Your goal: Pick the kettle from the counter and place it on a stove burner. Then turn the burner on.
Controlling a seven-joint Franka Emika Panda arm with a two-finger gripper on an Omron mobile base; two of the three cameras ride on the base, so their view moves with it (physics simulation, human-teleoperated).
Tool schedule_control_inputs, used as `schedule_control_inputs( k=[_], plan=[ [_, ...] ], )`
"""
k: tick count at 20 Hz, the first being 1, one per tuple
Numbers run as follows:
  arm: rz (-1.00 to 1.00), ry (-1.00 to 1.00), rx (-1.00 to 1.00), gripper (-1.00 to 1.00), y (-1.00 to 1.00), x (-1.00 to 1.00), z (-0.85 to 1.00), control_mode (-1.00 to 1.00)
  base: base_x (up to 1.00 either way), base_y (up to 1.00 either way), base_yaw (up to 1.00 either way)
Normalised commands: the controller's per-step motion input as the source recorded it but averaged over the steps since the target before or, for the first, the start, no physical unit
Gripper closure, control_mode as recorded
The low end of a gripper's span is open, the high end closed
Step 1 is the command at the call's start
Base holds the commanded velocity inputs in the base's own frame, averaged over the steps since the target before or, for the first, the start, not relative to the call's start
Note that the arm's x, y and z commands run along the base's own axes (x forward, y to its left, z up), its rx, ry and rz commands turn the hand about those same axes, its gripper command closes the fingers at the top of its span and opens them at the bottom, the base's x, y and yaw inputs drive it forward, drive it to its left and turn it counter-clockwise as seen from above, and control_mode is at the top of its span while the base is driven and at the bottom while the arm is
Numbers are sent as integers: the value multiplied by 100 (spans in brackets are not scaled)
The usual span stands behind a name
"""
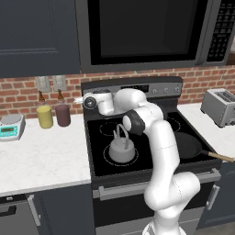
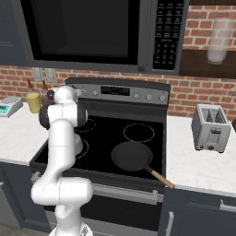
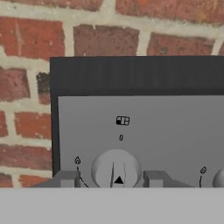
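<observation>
Already the kettle (image 1: 121, 149) sits on the stove burner (image 1: 108, 156), below the gripper (image 3: 113, 177), whose spread fingers flank a rigid, smooth knob (image 3: 116, 170); pinch its sides

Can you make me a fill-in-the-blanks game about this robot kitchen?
1. The kettle sits on a stove ____.
2. The frying pan lies on the stove, and its handle is made of ____.
3. The gripper faces a round stove ____.
4. The toaster stands on the ____.

Missing words: burner; wood; knob; counter
</observation>
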Motion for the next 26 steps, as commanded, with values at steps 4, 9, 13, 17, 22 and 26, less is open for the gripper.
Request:
schedule_control_inputs(
  k=[4, 9, 13, 17, 22, 26],
  plan=[
    [0, 0, 0, 100, 0, 0, 0, -100, 0, 0, 0],
    [0, 0, 0, 100, 0, 0, 0, -100, 0, 0, 0],
    [0, -3, -7, 100, 1, 0, 0, -100, 0, 0, 0],
    [0, -4, -16, 100, 0, -5, 0, -100, 0, 0, 0],
    [-1, 0, -21, 100, 0, -1, 0, -100, 0, 0, 0],
    [-3, 0, -19, 100, 0, 0, -4, -100, 0, 0, 0]
  ],
)
